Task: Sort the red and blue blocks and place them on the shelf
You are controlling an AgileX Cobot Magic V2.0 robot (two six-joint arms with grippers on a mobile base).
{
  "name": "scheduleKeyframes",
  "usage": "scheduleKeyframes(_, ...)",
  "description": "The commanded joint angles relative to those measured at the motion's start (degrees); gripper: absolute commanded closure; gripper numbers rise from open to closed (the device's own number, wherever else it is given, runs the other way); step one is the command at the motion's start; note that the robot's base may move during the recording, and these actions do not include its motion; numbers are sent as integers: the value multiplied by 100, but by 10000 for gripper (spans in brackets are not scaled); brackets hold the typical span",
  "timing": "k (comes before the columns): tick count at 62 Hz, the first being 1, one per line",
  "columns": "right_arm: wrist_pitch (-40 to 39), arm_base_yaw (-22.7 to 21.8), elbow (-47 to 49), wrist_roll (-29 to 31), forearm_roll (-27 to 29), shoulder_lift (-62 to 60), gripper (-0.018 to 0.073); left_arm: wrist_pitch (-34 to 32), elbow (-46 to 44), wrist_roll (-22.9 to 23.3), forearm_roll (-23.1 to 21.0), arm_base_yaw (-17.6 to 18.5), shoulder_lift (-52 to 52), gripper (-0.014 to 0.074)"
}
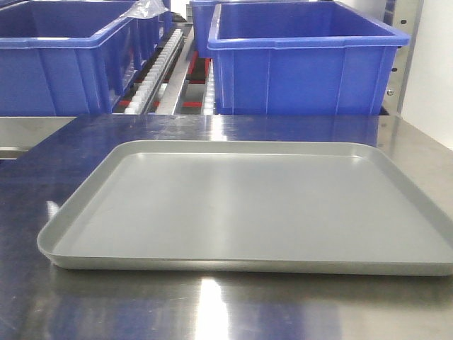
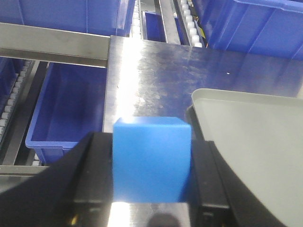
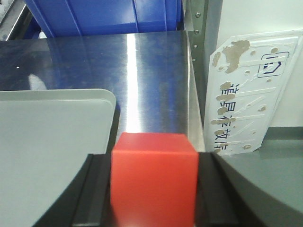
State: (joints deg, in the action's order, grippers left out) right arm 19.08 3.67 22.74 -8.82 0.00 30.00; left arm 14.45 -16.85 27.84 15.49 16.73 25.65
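Holding steady here, both arms loaded. The left gripper (image 2: 151, 176) has its jaws clamped on the blue block (image 2: 150, 158), one black finger pressed to each side face, and the cube hangs over the steel table (image 2: 156, 75), just off the left corner of the grey tray (image 2: 251, 142). Over on the other side, the right gripper (image 3: 154, 191) is pinching the red block (image 3: 154, 177) the same way, poised above the table beside the tray's right edge.

From the front view, the tray shows nothing in it, so by my read the pick-up half is done: both cubes are off the work surface and in hand. What's left is the real business. Neither block is on the shelf (image 1: 177, 78) yet. Its white roller track (image 1: 152, 78) and the big dark-blue bins (image 1: 304, 64) sit behind the table, well apart from either cube. Each arm has to carry forward, find its proper spot by colour, and let go.
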Motion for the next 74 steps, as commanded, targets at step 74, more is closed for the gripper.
scheduleKeyframes(74,-511,-30,165,42,-87,1,493,-539,-175,12,40,-8,16,472)
